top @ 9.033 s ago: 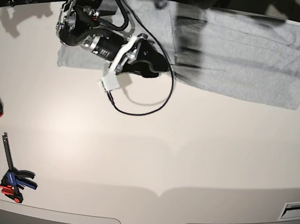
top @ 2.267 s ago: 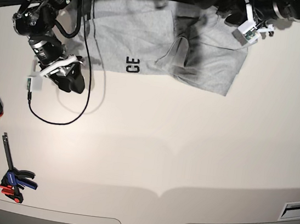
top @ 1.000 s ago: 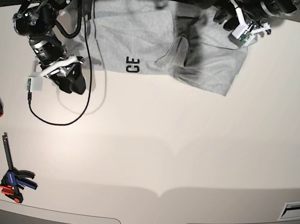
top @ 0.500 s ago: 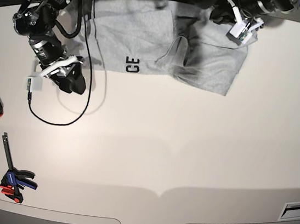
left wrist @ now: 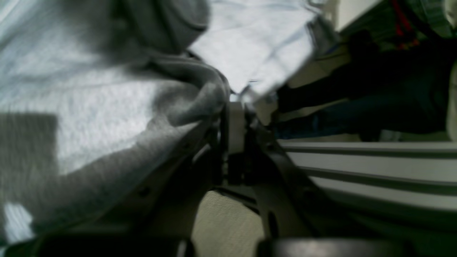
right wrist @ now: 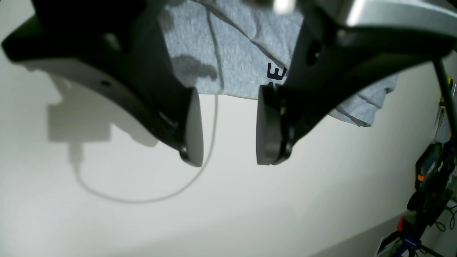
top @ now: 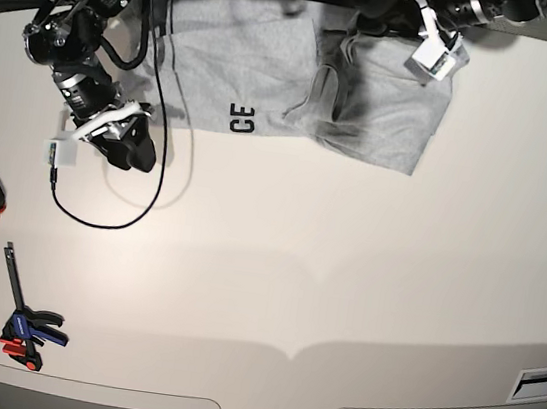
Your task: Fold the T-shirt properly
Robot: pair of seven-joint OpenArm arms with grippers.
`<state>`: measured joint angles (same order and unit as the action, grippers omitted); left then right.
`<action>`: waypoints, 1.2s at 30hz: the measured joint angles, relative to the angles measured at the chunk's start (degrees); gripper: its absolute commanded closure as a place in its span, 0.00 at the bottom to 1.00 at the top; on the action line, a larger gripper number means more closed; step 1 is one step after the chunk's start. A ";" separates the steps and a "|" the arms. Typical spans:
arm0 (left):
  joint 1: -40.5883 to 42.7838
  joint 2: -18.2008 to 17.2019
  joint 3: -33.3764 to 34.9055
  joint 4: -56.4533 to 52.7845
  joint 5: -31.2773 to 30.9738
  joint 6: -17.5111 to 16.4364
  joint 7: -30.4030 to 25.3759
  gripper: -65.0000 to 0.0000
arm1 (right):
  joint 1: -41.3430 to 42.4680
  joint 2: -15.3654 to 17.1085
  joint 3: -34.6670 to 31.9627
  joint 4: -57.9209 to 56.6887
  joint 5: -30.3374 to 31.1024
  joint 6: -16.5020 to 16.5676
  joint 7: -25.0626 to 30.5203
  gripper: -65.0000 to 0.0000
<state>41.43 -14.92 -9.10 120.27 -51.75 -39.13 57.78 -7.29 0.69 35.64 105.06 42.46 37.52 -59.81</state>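
While the T-shirt (top: 300, 77) lies lengthwise along the far edge, left jaws pinch it, right gape.

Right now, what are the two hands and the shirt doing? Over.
Left hand shut on T-shirt at the far edge. Right hand open, empty, beside the shirt. Shirt partly folded, rumpled. Black cable loops nearby.

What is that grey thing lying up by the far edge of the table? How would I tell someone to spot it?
Look along the far edge of the pale table, between the two robot arms. A light heather-grey T-shirt lies there, partly folded and rumpled. It is the only cloth in sight, and its near edge shows black block letters reading "CE".
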 measured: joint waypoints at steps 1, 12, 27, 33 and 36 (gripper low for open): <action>0.00 0.00 0.00 0.00 -1.09 -0.17 0.70 1.00 | 0.00 0.00 0.00 0.00 0.00 -0.02 0.00 0.64; 0.00 0.00 0.00 0.00 -1.22 -0.15 0.74 1.00 | 0.00 -0.02 0.00 0.00 0.00 -0.02 0.00 0.64; 0.00 2.97 0.00 0.00 -3.89 -0.15 0.39 1.00 | 0.02 0.07 0.00 0.00 0.00 0.00 -0.04 0.64; 0.04 2.99 0.00 0.00 -0.76 -0.15 0.61 0.78 | 0.02 0.09 0.00 0.00 0.00 -0.02 -0.22 0.64; 0.00 2.97 0.00 0.00 -0.92 -0.15 0.57 0.65 | 0.00 0.00 0.00 0.00 0.00 -0.02 -0.22 0.64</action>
<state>41.43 -11.94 -9.10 120.27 -52.66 -39.29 58.35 -7.29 0.69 35.64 105.06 42.46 37.50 -60.03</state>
